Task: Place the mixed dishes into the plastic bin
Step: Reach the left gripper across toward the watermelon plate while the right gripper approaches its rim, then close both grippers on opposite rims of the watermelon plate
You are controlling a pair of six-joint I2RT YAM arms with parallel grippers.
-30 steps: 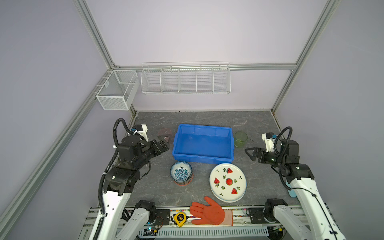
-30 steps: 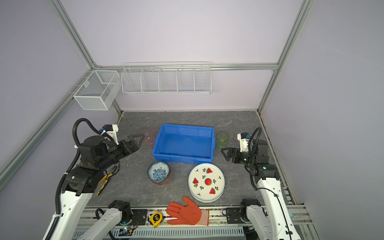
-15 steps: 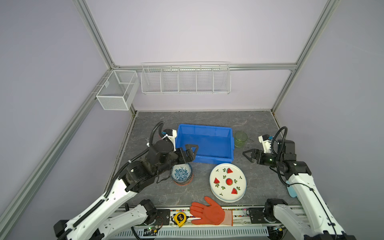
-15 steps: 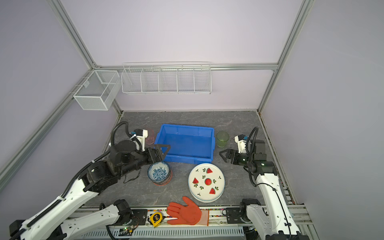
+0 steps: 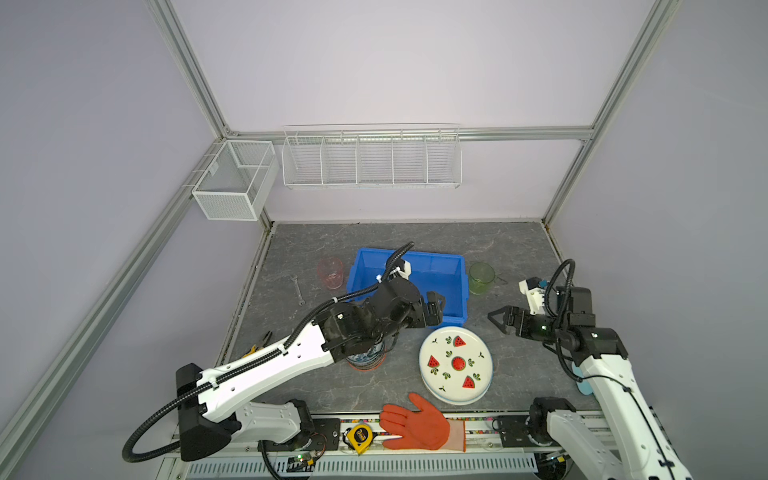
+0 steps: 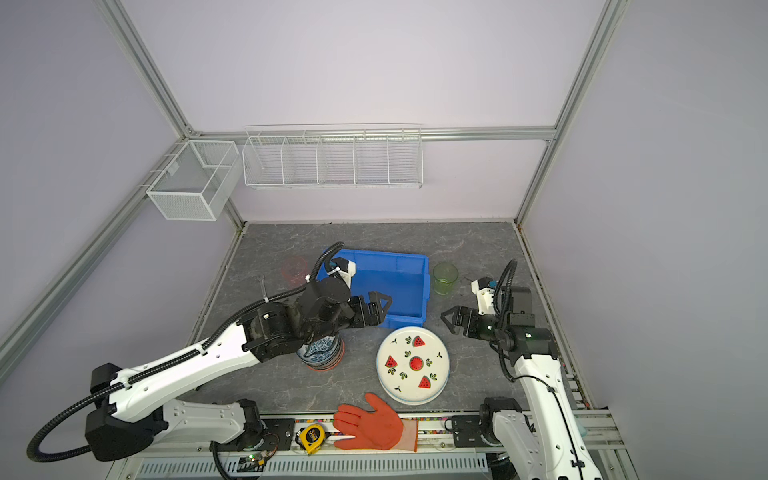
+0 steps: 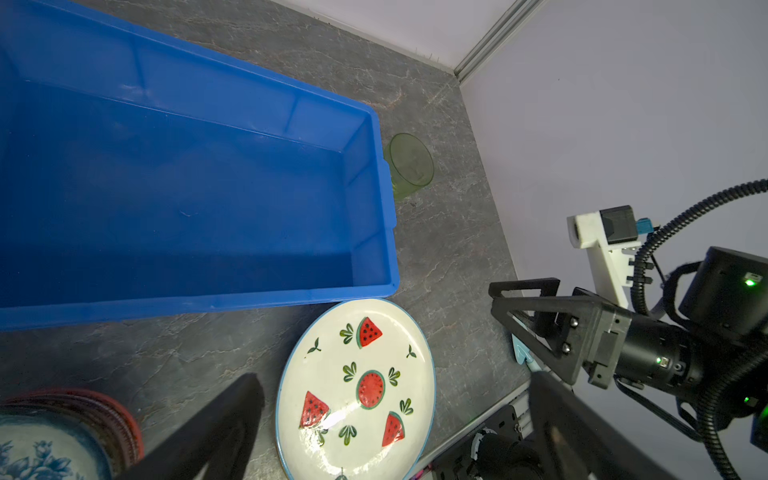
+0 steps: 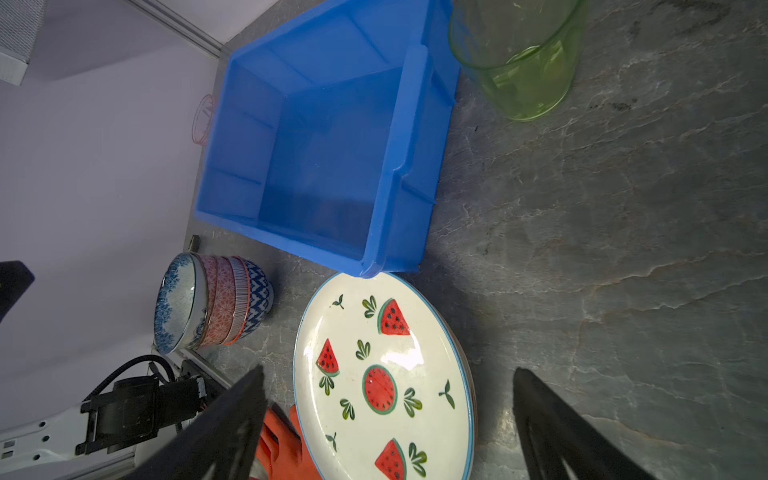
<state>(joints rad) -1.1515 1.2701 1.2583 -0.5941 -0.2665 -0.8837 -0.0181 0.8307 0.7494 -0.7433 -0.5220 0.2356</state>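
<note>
- Two stacks sit nearest me, watermelon plate (image 5: 456, 365) and nested bowls (image 8: 212, 301), both outside the blue bin (image 8: 409, 124).
- I've the left gripper (image 6: 380, 311) by the bin's front corner and the right gripper (image 5: 496, 322) beside the plate. Both are wide and empty, probably ready for a rim.
- Farther back the bin is empty, with the green cup (image 5: 482, 278) and pink cup (image 5: 330, 272) flanking it.

Glossy plate (image 5: 456, 365); smooth plastic bin (image 5: 454, 272)

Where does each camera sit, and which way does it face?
Both top views: high in front, looking down toward the back wall; left arm and right arm show.
Left wrist: on left arm, past its own left fingers, faces blue bin, watermelon plate and open right fingers.
Right wrist: on right arm, past its own right fingers, faces bin, plate and bowl stack.
Shared: both wrist views show the bin, plate and green cup.
</note>
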